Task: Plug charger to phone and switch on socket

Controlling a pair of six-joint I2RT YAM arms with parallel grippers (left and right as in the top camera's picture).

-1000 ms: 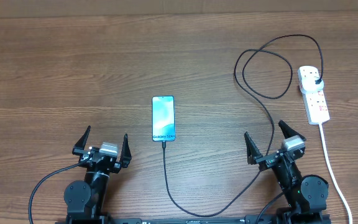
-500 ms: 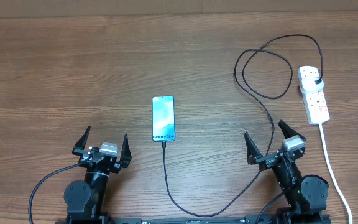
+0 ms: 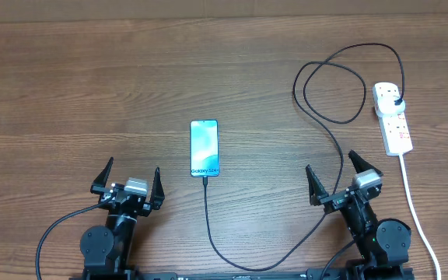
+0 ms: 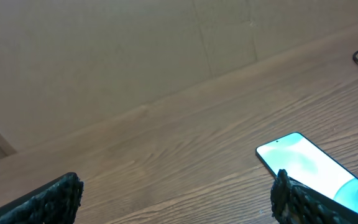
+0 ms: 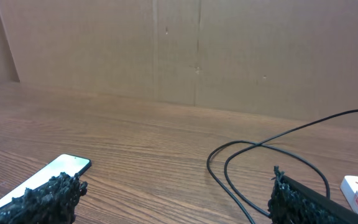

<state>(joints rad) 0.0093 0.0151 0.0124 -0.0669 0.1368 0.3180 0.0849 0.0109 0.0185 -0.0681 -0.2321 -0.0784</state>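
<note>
Thin black charger cable [image 3: 207,225]: limp, light; judged best pinched at its stiff connector, found at the slim blue-screened phone [image 3: 204,148] ahead-right of the left gripper [image 3: 134,165]. White elongated power strip [image 3: 393,124] is placed ahead-right of the right gripper [image 3: 330,160]. Both grippers spread wide, empty.

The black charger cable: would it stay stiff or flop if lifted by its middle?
Probably flop: the charger cable lies in loose curves and a crossed loop. It looks thin, so likely light. Its ends appear to sit in the phone and the socket, so a pull might drag the phone.
</note>
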